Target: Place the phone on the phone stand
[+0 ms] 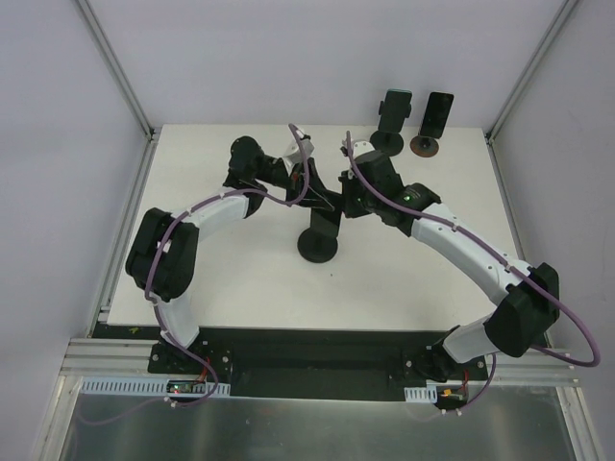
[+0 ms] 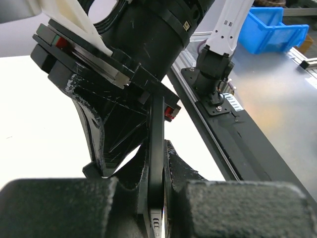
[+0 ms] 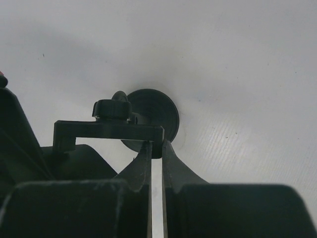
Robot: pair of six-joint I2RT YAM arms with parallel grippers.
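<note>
The black phone stand (image 1: 317,244) stands mid-table on a round base, which also shows in the right wrist view (image 3: 158,111). My left gripper (image 1: 309,192) is shut on the black phone (image 2: 157,124), which shows edge-on between the fingers (image 2: 181,166) in the left wrist view. My right gripper (image 1: 339,202) is shut on the end of the stand's clamp bracket (image 3: 106,130), high above the base; the stand's knob (image 3: 111,106) sits on the bracket. In the top view both grippers meet over the stand, and the phone is mostly hidden among them.
Two other stands with phones on them stand at the table's back right: one dark (image 1: 394,115), one with a brown base (image 1: 434,120). A blue bin (image 2: 275,29) and the right arm's base (image 2: 215,74) lie beyond the table's near edge.
</note>
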